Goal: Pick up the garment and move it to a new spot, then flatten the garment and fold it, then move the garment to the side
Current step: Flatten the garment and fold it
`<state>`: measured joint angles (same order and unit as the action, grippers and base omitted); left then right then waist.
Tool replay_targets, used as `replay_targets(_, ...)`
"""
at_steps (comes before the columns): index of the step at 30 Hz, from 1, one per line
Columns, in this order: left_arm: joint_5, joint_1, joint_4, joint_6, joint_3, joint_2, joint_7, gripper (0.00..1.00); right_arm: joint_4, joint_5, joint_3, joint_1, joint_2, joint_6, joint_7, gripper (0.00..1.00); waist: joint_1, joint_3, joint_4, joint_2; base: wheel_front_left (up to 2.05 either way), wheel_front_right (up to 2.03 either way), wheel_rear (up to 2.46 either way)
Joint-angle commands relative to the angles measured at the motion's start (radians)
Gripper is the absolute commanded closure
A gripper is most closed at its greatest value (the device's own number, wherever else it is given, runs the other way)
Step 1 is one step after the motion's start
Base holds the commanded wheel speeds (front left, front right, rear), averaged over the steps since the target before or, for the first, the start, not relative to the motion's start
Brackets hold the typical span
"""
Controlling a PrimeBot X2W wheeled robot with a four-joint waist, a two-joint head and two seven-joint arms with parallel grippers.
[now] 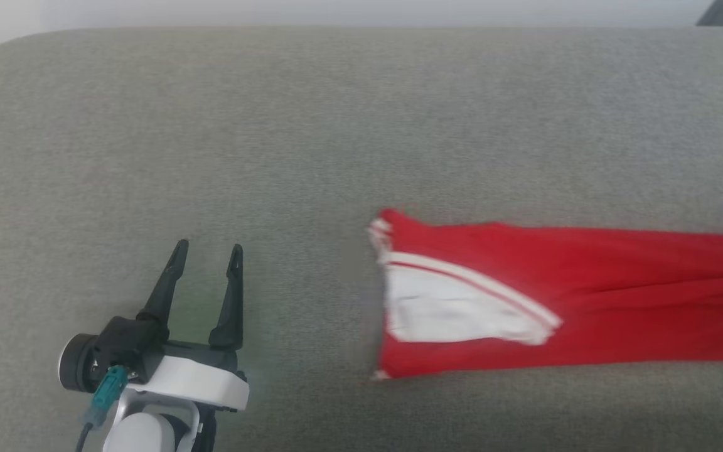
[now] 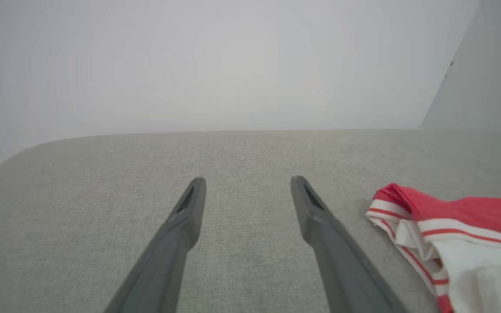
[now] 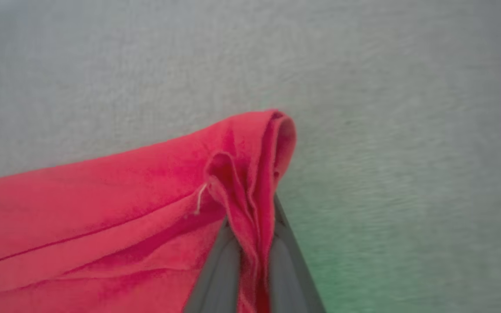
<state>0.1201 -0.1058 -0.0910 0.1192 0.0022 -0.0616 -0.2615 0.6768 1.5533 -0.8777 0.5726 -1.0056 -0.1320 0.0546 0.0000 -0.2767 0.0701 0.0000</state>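
The garment [image 1: 587, 301], a red shirt with a white sleeve and striped trim, lies stretched across the grey cushion and runs off the head view's right edge. My left gripper [image 1: 208, 257] stands open at the lower left, well apart from the shirt's near end. In the left wrist view the open gripper [image 2: 248, 187] has only cushion between its fingers, and the garment's [image 2: 459, 234] striped trim lies to its right. In the right wrist view my right gripper [image 3: 250, 226] is shut on a bunched red edge of the garment [image 3: 102, 208]. Lettering and number are hidden.
The grey fabric cushion [image 1: 273, 125] spreads across the scene, with its rounded back-left corner at the far left. A pale wall rises behind it. A dark strip [image 1: 722, 12] shows at the top right corner.
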Motion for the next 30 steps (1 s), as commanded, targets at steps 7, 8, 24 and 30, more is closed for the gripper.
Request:
replay_targets(7, -0.003, -0.014, 0.024, 0.009, 0.007, 0.005, -0.005, 0.0, 0.131, 0.032, 0.074, 0.037, -0.088, 0.002, -0.081, 1.0, 0.0, -0.038, -0.045, 0.0, 0.0, 0.0, 0.0)
replay_targets(8, -0.001, -0.02, 0.026, 0.01, 0.008, 0.005, -0.005, 0.0, 0.156, 0.036, 0.082, 0.04, -0.092, 0.002, -0.089, 1.0, 0.0, -0.042, -0.046, 0.0, 0.0, 0.0, 0.0)
replay_targets(24, 0.014, 0.005, -0.005, 0.012, 0.017, 0.01, -0.005, 0.0, -0.143, -0.099, -0.023, -0.022, -0.072, 0.001, -0.096, 1.0, 0.0, 0.029, -0.028, 0.0, 0.0, 0.0, 0.0)
replay_targets(30, 0.035, 0.025, -0.008, 0.012, -0.002, 0.01, -0.005, 0.0, -0.348, -0.21, -0.074, 0.01, -0.031, 0.001, -0.072, 1.0, 0.0, 0.05, -0.004, 0.0, 0.0, 0.0, 0.0)
